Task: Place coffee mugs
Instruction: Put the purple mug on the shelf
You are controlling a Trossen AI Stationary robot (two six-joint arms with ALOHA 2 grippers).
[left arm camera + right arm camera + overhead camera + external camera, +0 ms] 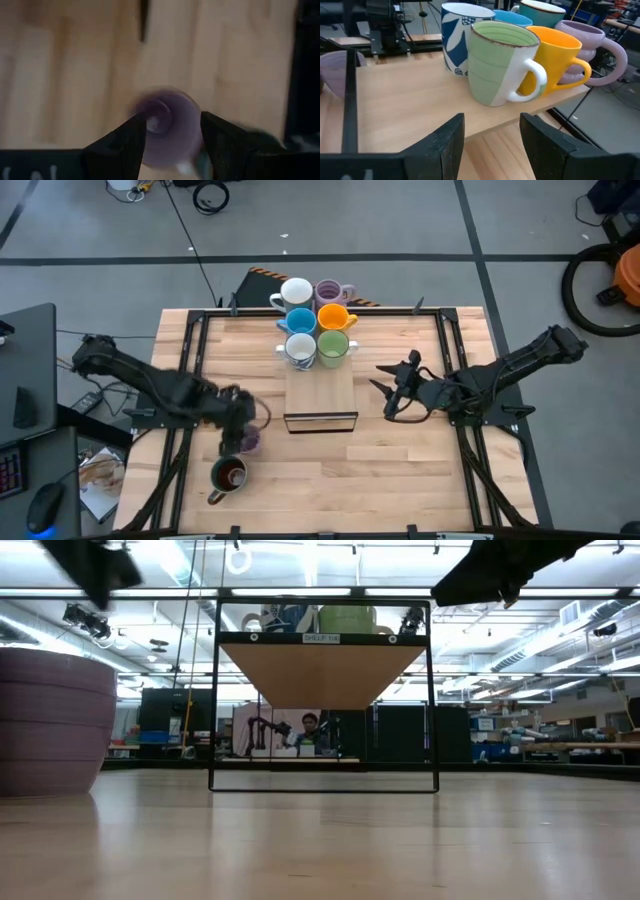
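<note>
1. Your left tool (240, 423) is over the desk's (400, 470) left front, fingers part open well above a small lilac ceramic mug (167, 127).
2. Your right tool (490, 142) waits spread, facing six mugs on the wooden shelf (320, 395).
3. The dark olive mug (228, 476) stands nearby.

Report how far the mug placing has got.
Six mugs already stand on the shelf: two white, blue, lilac, orange and green. In hand: nothing yet; the left end effector moves above the second lilac mug on the table. Left: the dark olive mug. The right end effector waits open beside the shelf.
</note>
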